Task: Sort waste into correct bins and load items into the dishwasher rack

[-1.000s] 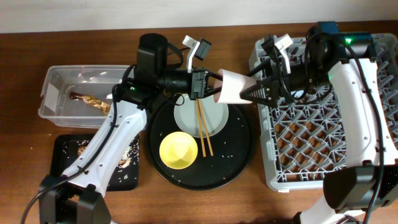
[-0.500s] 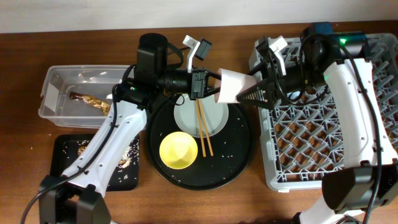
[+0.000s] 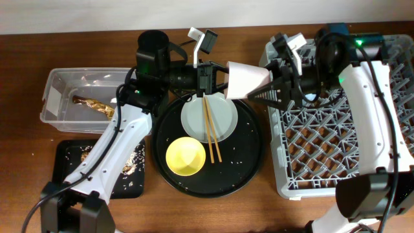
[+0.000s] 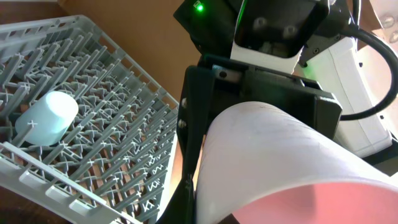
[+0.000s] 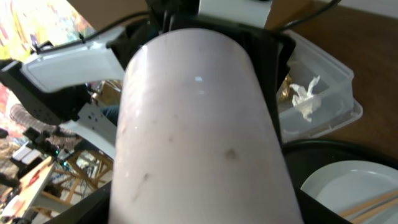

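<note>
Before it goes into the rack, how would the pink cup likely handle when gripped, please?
The pink cup looks smooth and glossy, so it may slip under a light grip. Its tapered round side would probably roll if released sideways.

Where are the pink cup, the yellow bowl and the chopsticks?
pink cup (image 3: 246,79), overhead view, on its side wall.
yellow bowl (image 3: 185,156), overhead view, on its inner bottom.
chopsticks (image 3: 209,133), overhead view, about halfway along one stick.

Overhead looks straight down; wrist cameras face each other, close on the shared pink cup (image 3: 246,81) (filling both).
</note>
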`<state>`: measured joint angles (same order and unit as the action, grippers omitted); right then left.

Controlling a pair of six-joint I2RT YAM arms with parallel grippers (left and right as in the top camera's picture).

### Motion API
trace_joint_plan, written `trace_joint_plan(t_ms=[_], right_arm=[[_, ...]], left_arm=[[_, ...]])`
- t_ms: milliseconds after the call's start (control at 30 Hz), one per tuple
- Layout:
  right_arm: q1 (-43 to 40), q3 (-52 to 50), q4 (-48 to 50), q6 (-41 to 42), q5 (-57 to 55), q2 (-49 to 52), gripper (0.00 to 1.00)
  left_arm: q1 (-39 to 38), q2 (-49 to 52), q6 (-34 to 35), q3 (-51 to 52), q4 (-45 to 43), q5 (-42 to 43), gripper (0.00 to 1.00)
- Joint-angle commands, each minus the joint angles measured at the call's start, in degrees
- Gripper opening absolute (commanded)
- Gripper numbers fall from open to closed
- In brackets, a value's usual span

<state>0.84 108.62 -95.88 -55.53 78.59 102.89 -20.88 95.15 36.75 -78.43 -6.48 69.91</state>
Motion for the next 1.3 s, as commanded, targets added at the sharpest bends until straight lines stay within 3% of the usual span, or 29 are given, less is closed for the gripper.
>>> trace_joint_plan(t_ms=[0,500,600,667,767,833,967,1167,1267], right_arm=[[-2.54,0.96,0.28,0.00,3.80,-0.44,0.70],[0.02,0.96,0.76,0.00,2.71,-0.42,0.70],[-0.22,0.96,1.22,0.02,3.13,-0.42,0.61],[-0.26,0.96,1.22,0.02,3.17,-0.42,0.49],[-0.26,0.96,1.44,0.02,3.15,-0.42,0.49],[-0.26,0.96,1.66,0.02,3.13,-0.42,0.49],[-1.42,0.96,1.64,0.07,1.73,-0.42,0.49],[-4.59,0.96,1.60,3.50,-4.63,-0.42,0.49],[-7.91,0.96,1.64,9.66,-12.00,-0.42,0.46]], left_arm=[[-0.44,-0.24,0.55,-0.15,-0.11,4.92,0.00],[-0.46,-0.24,0.55,-0.15,-0.15,4.74,0.00],[-0.46,-0.24,0.55,-0.15,-0.15,4.74,0.00],[-0.46,-0.24,0.55,-0.13,-0.15,4.72,0.00],[-0.46,-0.24,0.55,-0.15,-0.13,4.74,0.01],[-0.46,-0.24,0.55,-0.15,0.11,4.90,0.20],[0.24,-0.24,0.42,-0.15,0.04,4.68,0.45],[6.86,-0.24,-0.35,-0.15,0.98,3.78,0.49],[10.82,-0.24,-2.23,-0.15,7.87,0.70,0.49]])
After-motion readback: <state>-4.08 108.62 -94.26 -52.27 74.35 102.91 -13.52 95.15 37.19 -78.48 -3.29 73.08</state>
